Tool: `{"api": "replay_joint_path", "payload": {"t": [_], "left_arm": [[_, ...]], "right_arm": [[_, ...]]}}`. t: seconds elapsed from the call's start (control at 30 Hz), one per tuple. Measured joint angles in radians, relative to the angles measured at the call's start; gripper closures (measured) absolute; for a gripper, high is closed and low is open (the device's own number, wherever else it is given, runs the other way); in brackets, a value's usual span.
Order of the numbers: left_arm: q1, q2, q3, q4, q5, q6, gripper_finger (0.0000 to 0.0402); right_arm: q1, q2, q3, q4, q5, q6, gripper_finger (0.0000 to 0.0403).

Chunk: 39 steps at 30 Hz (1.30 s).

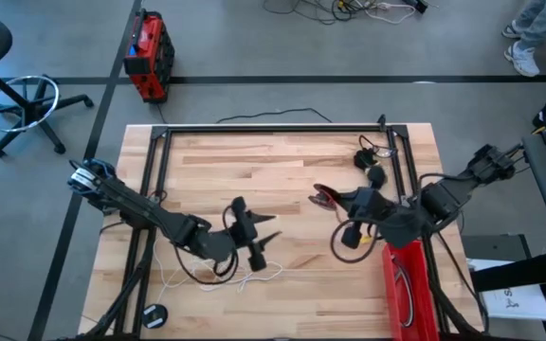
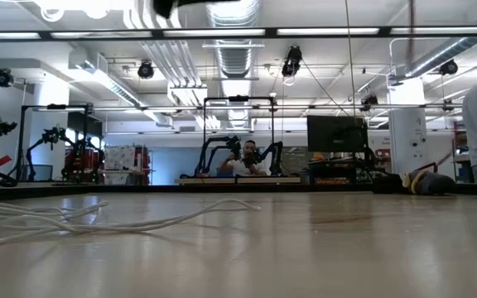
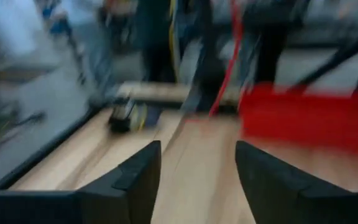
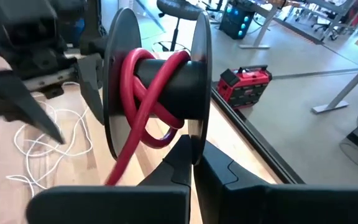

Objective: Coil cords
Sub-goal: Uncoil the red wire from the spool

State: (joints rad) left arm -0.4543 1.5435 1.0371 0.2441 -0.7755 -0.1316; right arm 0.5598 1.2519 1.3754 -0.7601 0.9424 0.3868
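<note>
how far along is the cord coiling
Early on. In hand: the right gripper holds a black spool with a few turns of the red cord wound on. Left: the white cord lies loose on the table by the open left gripper.

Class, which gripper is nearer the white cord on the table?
Left. The left gripper hovers just beside the white cord; the right gripper, holding a spool, is farther across the table.
</note>
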Motion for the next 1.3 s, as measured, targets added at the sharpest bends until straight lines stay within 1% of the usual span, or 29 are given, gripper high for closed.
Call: {"api": "replay_joint_path", "payload": {"t": [0.13, 0.2, 0.23, 0.3, 0.4, 0.53, 0.63, 0.73, 0.8, 0.87, 0.93, 1.0, 1.03, 1.07, 1.17, 1.3], "left_arm": [[0.037, 0.076, -0.021, 0.390, 0.098, 0.140, 0.0192], [0.059, 0.126, -0.017, 0.521, 0.162, 0.180, 0.0189], [0.069, 0.153, -0.008, 0.552, 0.192, 0.184, 0.0188], [0.091, 0.206, 0.024, 0.568, 0.243, 0.180, 0.0189], [0.112, 0.280, 0.091, 0.568, 0.251, 0.186, 0.0192], [0.120, 0.358, 0.190, 0.568, 0.253, 0.240, 0.0196], [0.119, 0.382, 0.244, 0.564, 0.258, 0.262, 0.0195], [0.119, 0.382, 0.270, 0.514, 0.260, 0.238, 0.0202], [0.119, 0.377, 0.273, 0.482, 0.260, 0.208, 0.0223], [0.117, 0.371, 0.273, 0.482, 0.259, 0.180, 0.0257], [0.111, 0.358, 0.271, 0.488, 0.260, 0.161, 0.0304], [0.106, 0.355, 0.271, 0.493, 0.266, 0.148, 0.0362], [0.103, 0.355, 0.273, 0.491, 0.267, 0.143, 0.0381], [0.100, 0.355, 0.274, 0.488, 0.268, 0.137, 0.0389], [0.092, 0.356, 0.285, 0.488, 0.281, 0.133, 0.0386], [0.070, 0.356, 0.305, 0.487, 0.301, 0.149, 0.0399]], "right_arm": [[-0.002, 0.034, 0.000, 0.014, 0.000, 0.001, 0.0403], [-0.002, 0.049, 0.002, 0.018, 0.000, 0.001, 0.0403], [-0.002, 0.059, 0.003, 0.025, 0.001, 0.001, 0.0403], [-0.004, 0.073, 0.003, 0.045, 0.001, -0.009, 0.0403], [-0.006, 0.093, 0.003, 0.061, 0.009, -0.024, 0.0403], [-0.011, 0.102, 0.004, 0.063, 0.012, -0.031, 0.0403], [-0.011, 0.104, 0.005, 0.061, 0.011, -0.032, 0.0403], [-0.011, 0.104, 0.005, 0.057, 0.012, -0.032, 0.0403], [-0.011, 0.104, 0.005, 0.049, 0.011, -0.039, 0.0403], [-0.011, 0.103, 0.005, 0.042, 0.012, -0.039, 0.0403], [-0.011, 0.102, 0.005, 0.017, 0.012, -0.031, 0.0403], [-0.011, 0.102, 0.005, -0.011, 0.021, -0.011, 0.0403], [-0.013, 0.104, 0.005, -0.021, 0.026, -0.004, 0.0403], [-0.013, 0.105, 0.005, -0.031, 0.026, 0.002, 0.0403], [-0.013, 0.105, 0.000, -0.031, 0.027, 0.006, 0.0403], [-0.013, 0.105, -0.002, -0.045, 0.026, 0.006, 0.0403]]}}
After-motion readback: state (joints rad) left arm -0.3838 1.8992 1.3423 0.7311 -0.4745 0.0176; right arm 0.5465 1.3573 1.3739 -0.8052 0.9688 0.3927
